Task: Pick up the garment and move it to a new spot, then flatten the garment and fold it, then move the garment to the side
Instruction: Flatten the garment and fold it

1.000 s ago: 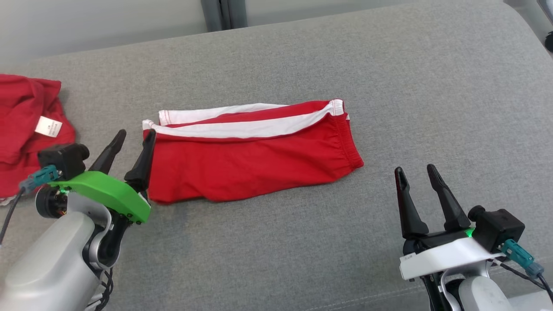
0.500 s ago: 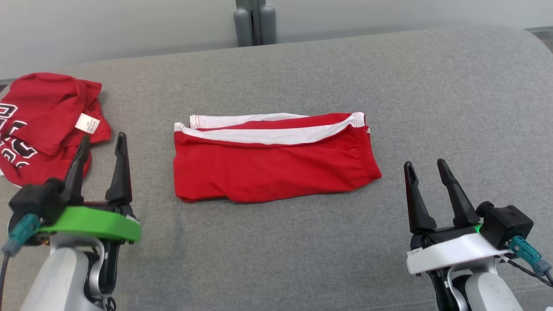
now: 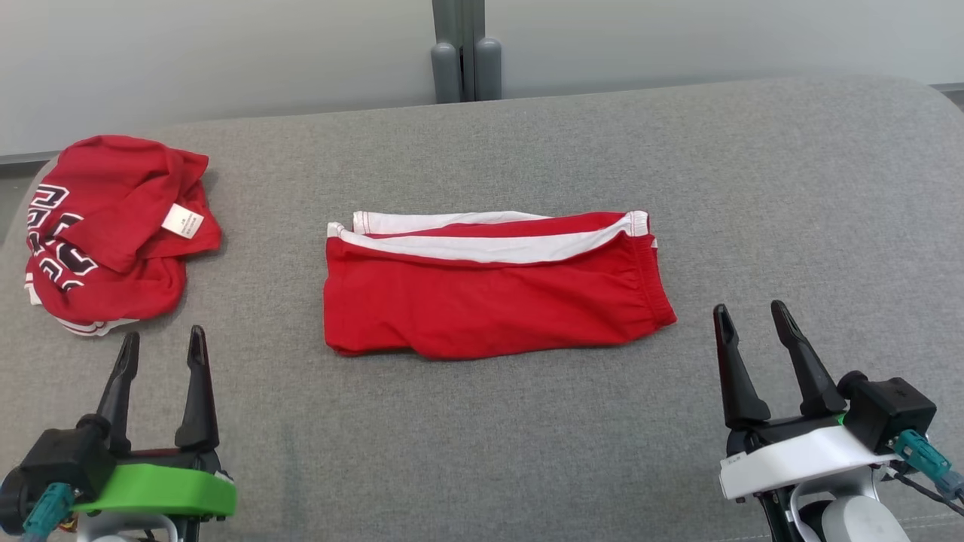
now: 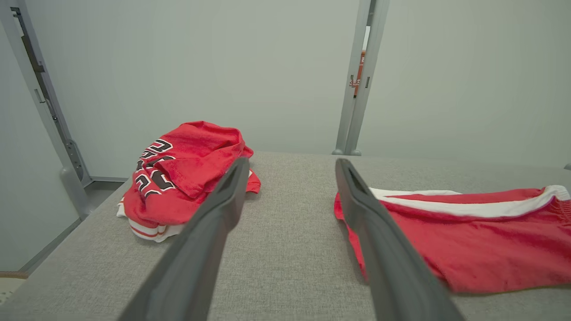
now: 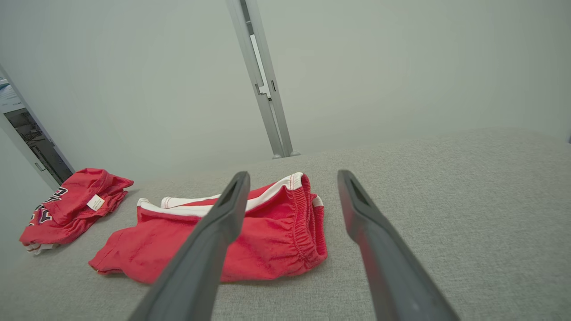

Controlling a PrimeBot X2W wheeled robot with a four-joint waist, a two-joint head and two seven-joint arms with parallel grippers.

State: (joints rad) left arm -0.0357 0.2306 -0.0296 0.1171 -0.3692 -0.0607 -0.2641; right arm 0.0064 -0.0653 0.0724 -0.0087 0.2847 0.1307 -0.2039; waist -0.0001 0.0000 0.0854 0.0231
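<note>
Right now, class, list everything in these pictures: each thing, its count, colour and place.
shorts: one pair, red with white stripes, folded flat, in the middle.
jersey: one, red with black-and-white lettering, crumpled at the far left.
padded surface: one, grey fabric, under both garments.
post: one, grey, beyond the far edge, middle.
left pincer: one, dark fingers, green mount, open, near left.
right pincer: one, dark fingers, white mount, open, near right.

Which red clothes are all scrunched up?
The red shirt with black lettering and a white tag, at the far left. The white-striped red shorts in the middle lie flat and folded.
</note>
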